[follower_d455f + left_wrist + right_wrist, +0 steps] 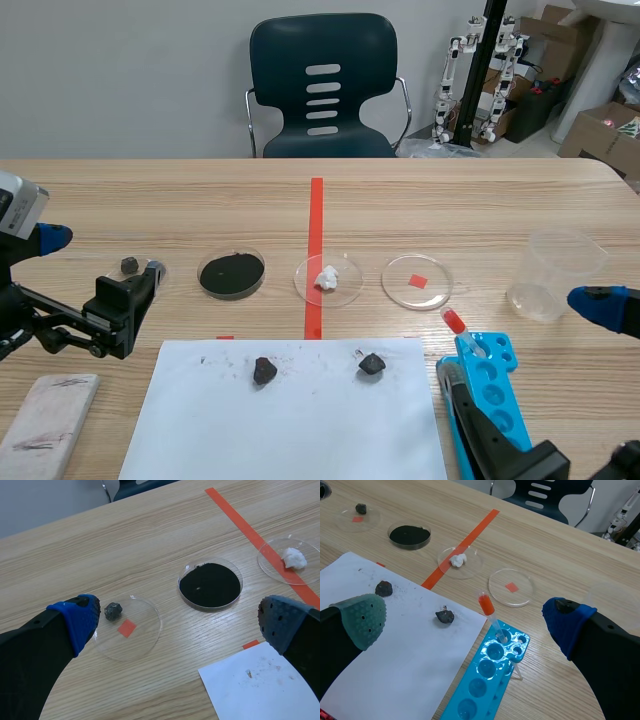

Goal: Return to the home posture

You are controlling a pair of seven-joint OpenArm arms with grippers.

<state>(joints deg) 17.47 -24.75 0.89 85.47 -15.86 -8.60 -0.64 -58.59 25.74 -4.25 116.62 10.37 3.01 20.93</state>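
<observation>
In the scene view my arms are low at both sides of the white paper (pixel 300 430). In the left wrist view my left gripper (pixel 180 625) is wide open and holds nothing, above the dish (pixel 147 622) with a dark stone (pixel 113 610). In the right wrist view my right gripper (pixel 465 620) is wide open too, above the paper's edge and the blue rack (pixel 480 685).

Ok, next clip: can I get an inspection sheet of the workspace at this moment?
Surface: wooden table, orange-red tape marks, white paper sheet.
Job's things: nothing seen.
Clutter: two dark lumps on the paper; dish with a dark lump; dish of black powder; dish with a white lump; empty dish; plastic cup; blue rack with one tube; grey block.
Claws: left claw open, empty; right claw open, empty.
Cables: nothing seen.
Surroundings: chair, cardboard boxes.
</observation>
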